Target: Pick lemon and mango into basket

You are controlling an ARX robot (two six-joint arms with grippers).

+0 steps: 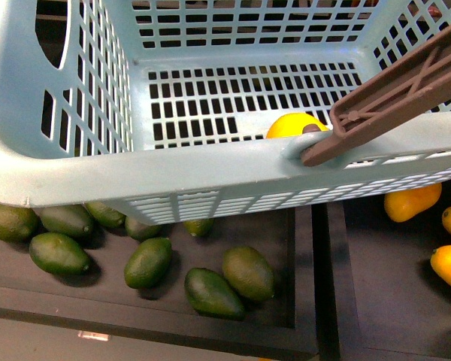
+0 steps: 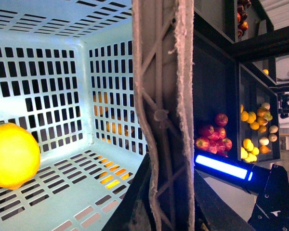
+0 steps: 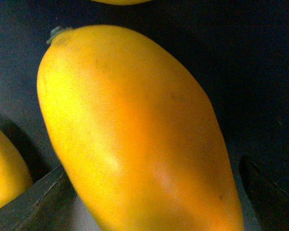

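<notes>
The aqua basket (image 1: 173, 173) fills the front view, tilted above the fruit trays. A yellow lemon (image 1: 293, 124) lies on its slotted floor, and it shows again as the lemon (image 2: 12, 156) in the left wrist view. My left gripper (image 2: 161, 192) is shut on the basket's grey-brown handle (image 2: 161, 110). In the right wrist view a long orange-yellow mango (image 3: 135, 134) fills the picture. My right gripper (image 3: 149, 202) is open, with one finger on each side of the mango. Neither arm shows in the front view.
Several dark green oval fruits (image 1: 146, 262) lie in the black tray under the basket. Three orange-yellow fruits (image 1: 412, 201) sit in the tray to the right, past a black divider (image 1: 319, 286). Shelves with red apples (image 2: 214, 137) and yellow fruits (image 2: 253, 134) stand behind.
</notes>
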